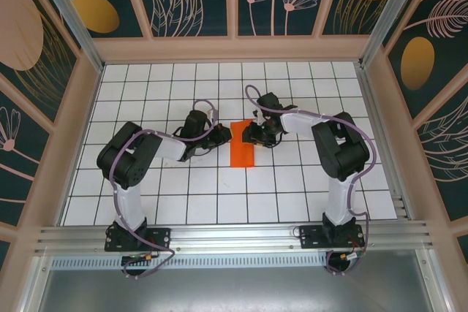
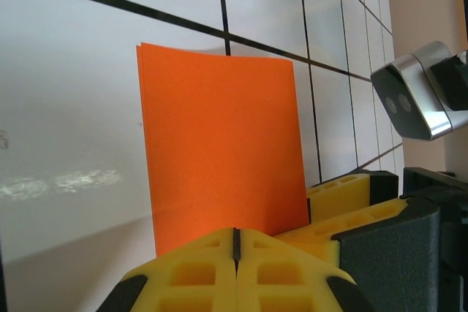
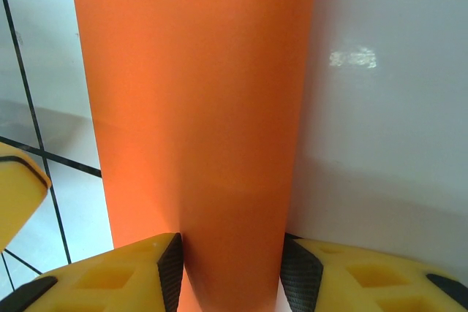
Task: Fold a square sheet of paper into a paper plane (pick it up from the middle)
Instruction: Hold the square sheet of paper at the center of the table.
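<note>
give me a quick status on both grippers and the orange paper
Left gripper shut, at the folded bright orange sheet of paper. Right gripper half open, fingers either side of the sheet's right edge. Sheet folded to a narrow rectangle on the white grid table. Nothing in the way.

Overhead view looks down; both wrist views closely share the orange paper [image 1: 242, 144].
</note>
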Tool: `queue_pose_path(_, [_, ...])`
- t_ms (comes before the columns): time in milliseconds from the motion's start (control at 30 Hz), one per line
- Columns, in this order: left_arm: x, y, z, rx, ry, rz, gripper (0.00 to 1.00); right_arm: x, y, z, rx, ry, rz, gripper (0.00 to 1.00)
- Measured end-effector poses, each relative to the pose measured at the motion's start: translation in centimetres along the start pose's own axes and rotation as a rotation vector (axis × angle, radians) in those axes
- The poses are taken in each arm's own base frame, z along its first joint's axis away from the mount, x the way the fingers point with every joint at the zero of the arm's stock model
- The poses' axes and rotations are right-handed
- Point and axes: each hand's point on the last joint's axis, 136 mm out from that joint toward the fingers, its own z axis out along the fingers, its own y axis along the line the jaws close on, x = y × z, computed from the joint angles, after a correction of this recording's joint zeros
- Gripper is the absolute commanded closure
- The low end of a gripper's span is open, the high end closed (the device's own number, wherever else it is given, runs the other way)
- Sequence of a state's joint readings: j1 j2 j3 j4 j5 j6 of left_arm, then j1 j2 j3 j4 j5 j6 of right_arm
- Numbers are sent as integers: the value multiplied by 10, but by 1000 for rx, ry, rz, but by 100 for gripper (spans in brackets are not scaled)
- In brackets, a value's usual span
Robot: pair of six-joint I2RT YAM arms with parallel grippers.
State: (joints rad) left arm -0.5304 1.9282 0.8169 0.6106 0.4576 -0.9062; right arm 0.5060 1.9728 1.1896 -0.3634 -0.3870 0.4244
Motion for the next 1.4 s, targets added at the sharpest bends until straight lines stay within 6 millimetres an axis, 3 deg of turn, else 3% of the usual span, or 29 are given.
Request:
queue_pose_path(467, [2,-9,14,7,40,15,100,0,0,0,2,0,-1,52])
queue_pose_path(867, [14,9,18,-59,88,-9,100,0,0,1,5,-1,-3,52])
queue_pose_path(1400, [11,15,23,-164,138,-23,100,0,0,0,10,-5,-3,52])
